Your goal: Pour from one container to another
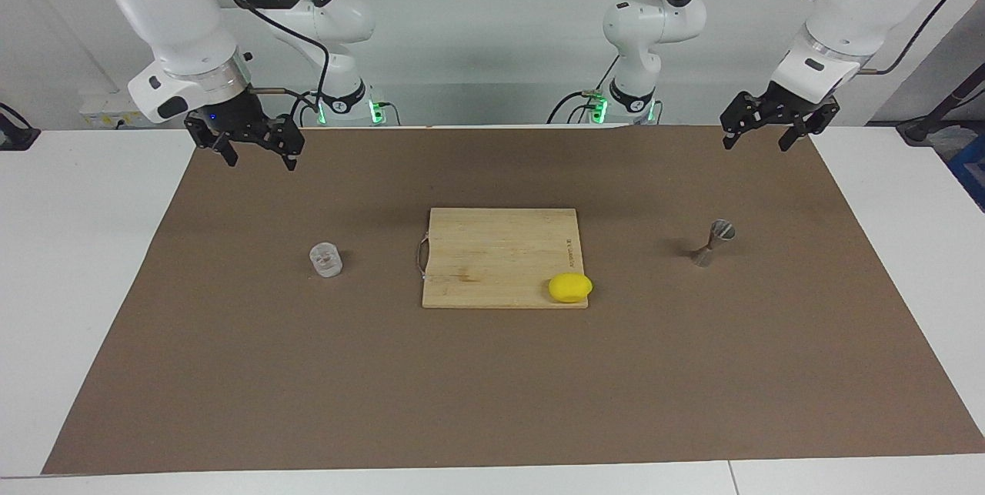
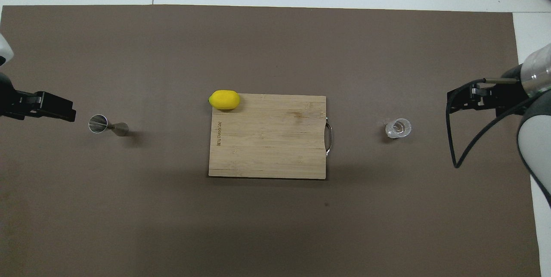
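Nothing is grasped yet; the task stands at its opening step, the reach; the right gripper (image 1: 256, 157) hangs with its fingers spread and empty near the middle of the brown mat's (image 1: 492, 403) edge at the right arm's end; the left gripper (image 1: 758, 141) hangs likewise, released and empty, near the middle of the edge at the left arm's end. The clear cup (image 1: 325, 259) stands upright on the mat between the cutting board (image 1: 492, 252) and the mat's edge at the right arm's end; the metal jigger (image 1: 713, 242) stands upright toward the left arm's end, well apart from the cup. The lemon (image 1: 570, 287) sits on the board's corner. Next, I judge, the right gripper must descend around the cup, close, and carry it level to the jigger. Whether the cup holds anything I cannot tell; in the overhead view both arms are cut off at the frame's sides.
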`<state>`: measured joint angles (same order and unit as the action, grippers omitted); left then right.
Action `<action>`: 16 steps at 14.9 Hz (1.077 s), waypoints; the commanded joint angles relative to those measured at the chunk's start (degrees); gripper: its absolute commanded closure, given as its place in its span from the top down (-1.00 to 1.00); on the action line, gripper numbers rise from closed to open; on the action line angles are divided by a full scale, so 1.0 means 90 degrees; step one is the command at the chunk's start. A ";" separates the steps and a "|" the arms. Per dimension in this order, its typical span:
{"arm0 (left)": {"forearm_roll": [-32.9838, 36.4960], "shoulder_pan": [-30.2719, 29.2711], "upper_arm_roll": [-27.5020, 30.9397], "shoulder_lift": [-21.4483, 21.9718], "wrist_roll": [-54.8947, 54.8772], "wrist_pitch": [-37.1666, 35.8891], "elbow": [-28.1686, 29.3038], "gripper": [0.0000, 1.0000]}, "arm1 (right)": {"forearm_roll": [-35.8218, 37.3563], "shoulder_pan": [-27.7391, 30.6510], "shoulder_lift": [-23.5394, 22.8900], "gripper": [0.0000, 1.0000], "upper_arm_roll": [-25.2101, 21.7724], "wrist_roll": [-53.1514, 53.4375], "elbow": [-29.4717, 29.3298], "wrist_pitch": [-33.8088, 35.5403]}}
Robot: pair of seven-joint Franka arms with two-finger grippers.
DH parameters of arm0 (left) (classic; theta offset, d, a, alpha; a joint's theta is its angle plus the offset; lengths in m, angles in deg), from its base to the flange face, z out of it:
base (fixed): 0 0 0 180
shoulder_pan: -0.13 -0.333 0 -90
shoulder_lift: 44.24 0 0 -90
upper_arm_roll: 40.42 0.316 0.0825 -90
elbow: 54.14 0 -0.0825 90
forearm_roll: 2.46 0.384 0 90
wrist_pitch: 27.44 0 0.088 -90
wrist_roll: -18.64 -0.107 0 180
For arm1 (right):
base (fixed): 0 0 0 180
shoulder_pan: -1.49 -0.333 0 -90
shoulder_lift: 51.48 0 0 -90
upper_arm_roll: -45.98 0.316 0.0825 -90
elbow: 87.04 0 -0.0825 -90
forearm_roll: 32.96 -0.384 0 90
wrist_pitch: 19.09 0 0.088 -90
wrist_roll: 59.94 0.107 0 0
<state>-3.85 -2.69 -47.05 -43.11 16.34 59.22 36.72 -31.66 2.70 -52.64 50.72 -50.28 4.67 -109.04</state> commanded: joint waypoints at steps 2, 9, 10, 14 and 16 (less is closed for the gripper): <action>-0.0040 0.0030 0.0053 0.0128 0.0012 -0.0272 0.0108 1.00 | -0.0018 0.0051 0.0120 1.00 0.0040 -0.0145 0.0123 -0.0054; -0.1065 -0.0126 0.0374 -0.0671 0.2059 -0.0380 -0.0271 1.00 | -0.0018 0.0149 0.0120 1.00 0.0040 -0.0155 0.0123 -0.0005; -0.1231 -0.0126 0.0501 -0.0808 0.2479 -0.0419 -0.0291 1.00 | -0.0018 0.0139 0.0110 1.00 0.0040 -0.0155 0.0132 -0.0073; -0.2303 -0.0126 0.1232 -0.1053 0.4800 -0.0644 -0.0155 1.00 | -0.0018 0.0051 0.0100 1.00 0.0089 0.0116 0.0142 -0.0356; -0.2909 -0.0136 0.1478 -0.1073 0.5828 -0.0518 0.0127 1.00 | -0.0027 0.0051 0.0032 1.00 0.0089 0.0575 0.0152 -0.0405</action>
<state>-25.43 -3.79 -35.70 -52.45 59.88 55.27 36.82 -31.66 2.87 -52.66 51.17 -48.24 4.71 -111.07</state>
